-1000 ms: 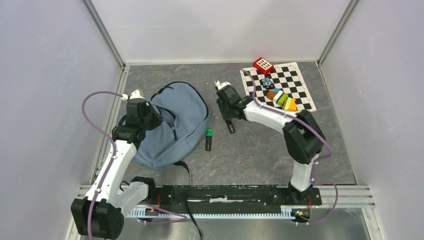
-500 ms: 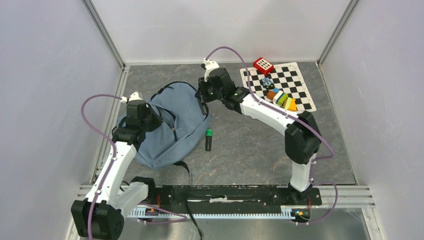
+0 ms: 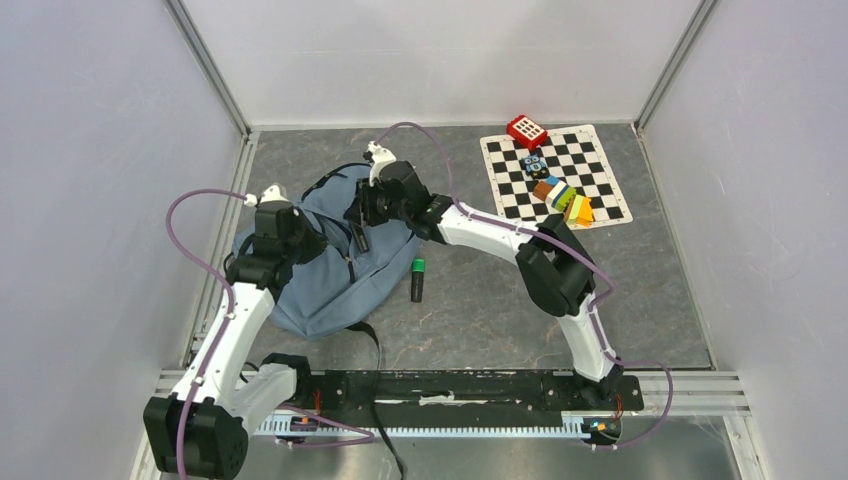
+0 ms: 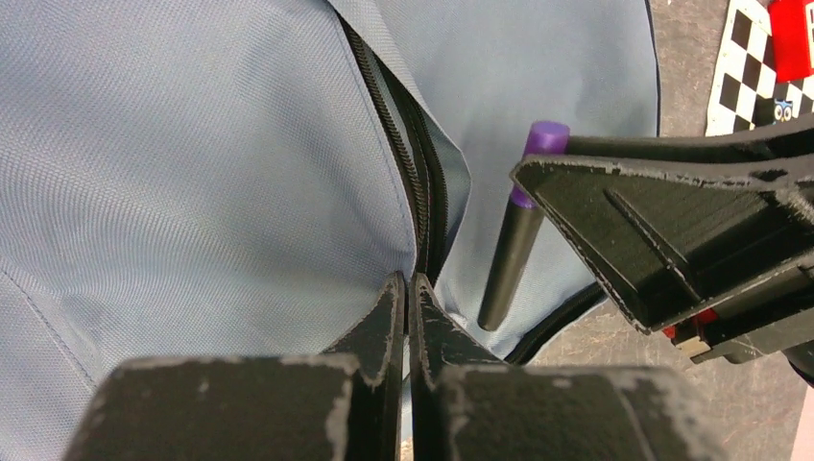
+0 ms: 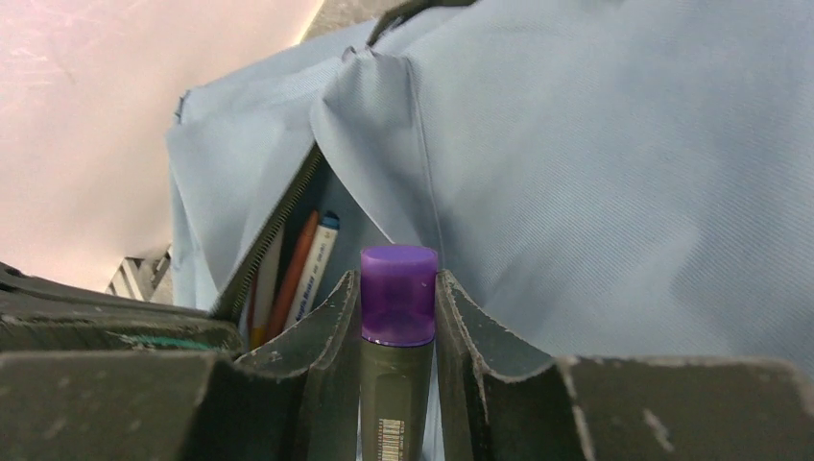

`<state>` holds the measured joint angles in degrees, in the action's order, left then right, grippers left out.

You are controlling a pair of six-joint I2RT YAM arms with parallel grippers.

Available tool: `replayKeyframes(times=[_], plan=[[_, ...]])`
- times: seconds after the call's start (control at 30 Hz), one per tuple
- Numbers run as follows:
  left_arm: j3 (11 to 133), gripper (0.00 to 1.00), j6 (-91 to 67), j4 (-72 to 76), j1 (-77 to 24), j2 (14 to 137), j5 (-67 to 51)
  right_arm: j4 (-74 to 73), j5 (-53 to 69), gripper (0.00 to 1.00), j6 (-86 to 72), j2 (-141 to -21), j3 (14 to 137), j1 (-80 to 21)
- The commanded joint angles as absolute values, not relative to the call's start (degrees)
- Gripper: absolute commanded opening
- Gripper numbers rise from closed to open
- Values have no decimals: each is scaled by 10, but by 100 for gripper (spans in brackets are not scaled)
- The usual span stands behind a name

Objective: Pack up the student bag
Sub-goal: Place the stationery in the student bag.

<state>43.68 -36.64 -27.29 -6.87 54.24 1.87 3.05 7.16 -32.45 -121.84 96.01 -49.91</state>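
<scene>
The student bag [image 3: 325,280], a soft blue-grey backpack, lies at the left of the table. My left gripper [image 3: 312,247] is shut on the fabric at the edge of its black zipper opening [image 4: 415,182], with its tips [image 4: 405,285] pinching the edge. My right gripper [image 3: 360,218] hangs over the bag's top, shut on a black marker with a purple cap [image 5: 397,298]. The marker also shows in the left wrist view [image 4: 512,252], just above the bag beside the opening. Pens and pencils [image 5: 299,259] lie inside the open pocket.
A black marker with a green cap [image 3: 417,279] lies on the table right of the bag. A chessboard mat [image 3: 590,155] at the back right carries a red toy [image 3: 527,131], a small cube [image 3: 534,165] and coloured blocks [image 3: 567,201]. Walls enclose the table.
My right arm has swung left from the table's middle to above the bag, carrying the purple-capped marker. My left arm has barely moved.
</scene>
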Motion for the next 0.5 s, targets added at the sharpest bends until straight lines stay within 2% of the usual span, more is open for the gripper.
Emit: replayKeyframes(times=[0.0,0.3,0.47], plan=[[434,2,-360,-260,-71,526,-18,119,80,0,-365,-1230,1013,-511],[435,2,-376,-260,-71,511,-9,91,89,0,-356,-1299,1090,-536],[436,2,-392,-245,-71,515,-12,82,107,0,-348,-1304,1043,-537]])
